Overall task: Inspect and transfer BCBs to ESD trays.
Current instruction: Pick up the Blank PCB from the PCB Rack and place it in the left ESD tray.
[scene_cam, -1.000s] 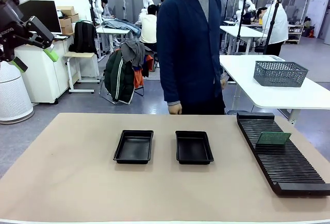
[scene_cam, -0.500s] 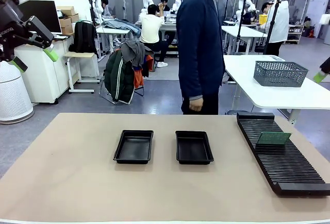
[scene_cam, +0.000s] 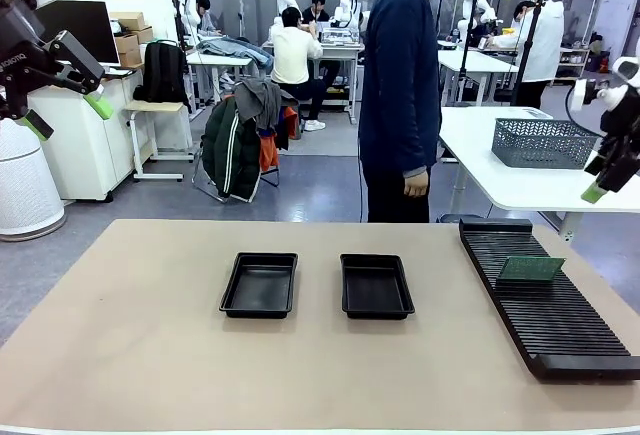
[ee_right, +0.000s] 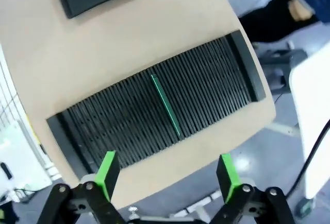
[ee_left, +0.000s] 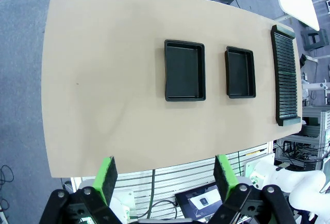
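Black plastic forms two shallow trays, the left tray (scene_cam: 260,284) and the right tray (scene_cam: 376,286), side by side in the middle of the table (scene_cam: 130,335), each with a bare floor. One green board (scene_cam: 531,269) stands on edge in a slot of the one long ribbed rack (scene_cam: 555,320) by the table's right edge, well apart from both trays. The left gripper (ee_left: 165,167) hangs high off the table's left side, jaws wide, holding nothing. The right gripper (ee_right: 166,165) hovers above the rack, jaws wide too, nothing between them.
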### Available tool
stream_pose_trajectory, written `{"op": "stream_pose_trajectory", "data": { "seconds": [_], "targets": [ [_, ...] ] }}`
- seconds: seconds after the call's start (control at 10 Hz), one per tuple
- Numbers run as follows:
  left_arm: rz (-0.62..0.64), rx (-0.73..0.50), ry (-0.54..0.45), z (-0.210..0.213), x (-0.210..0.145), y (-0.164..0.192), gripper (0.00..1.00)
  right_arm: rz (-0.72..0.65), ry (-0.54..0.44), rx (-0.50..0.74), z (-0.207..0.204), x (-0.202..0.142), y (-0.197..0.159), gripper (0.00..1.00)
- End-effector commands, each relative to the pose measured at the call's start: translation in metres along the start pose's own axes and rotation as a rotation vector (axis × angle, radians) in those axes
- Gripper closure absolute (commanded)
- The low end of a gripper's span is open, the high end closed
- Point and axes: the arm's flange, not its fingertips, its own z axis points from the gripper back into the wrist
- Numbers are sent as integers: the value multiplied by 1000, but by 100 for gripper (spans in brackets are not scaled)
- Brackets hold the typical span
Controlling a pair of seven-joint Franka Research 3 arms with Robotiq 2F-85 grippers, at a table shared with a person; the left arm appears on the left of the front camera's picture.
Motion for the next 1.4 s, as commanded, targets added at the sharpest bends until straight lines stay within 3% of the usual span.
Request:
{"op": "stream_pose_trajectory", "data": {
  "seconds": [0.0, 0.6, 1.3],
  "targets": [
    [-13, -11, -5, -1, 1, 2, 0, 116, 24, -32, -29, -3, -4, 0],
    [-13, -11, -5, -1, 1, 2, 0, 340, 99, -56, -117, 5, 10, 0],
    [-13, -11, -5, -1, 1, 2, 0, 363, 158, -8, -176, 1, 7, 0]
  ]
}}
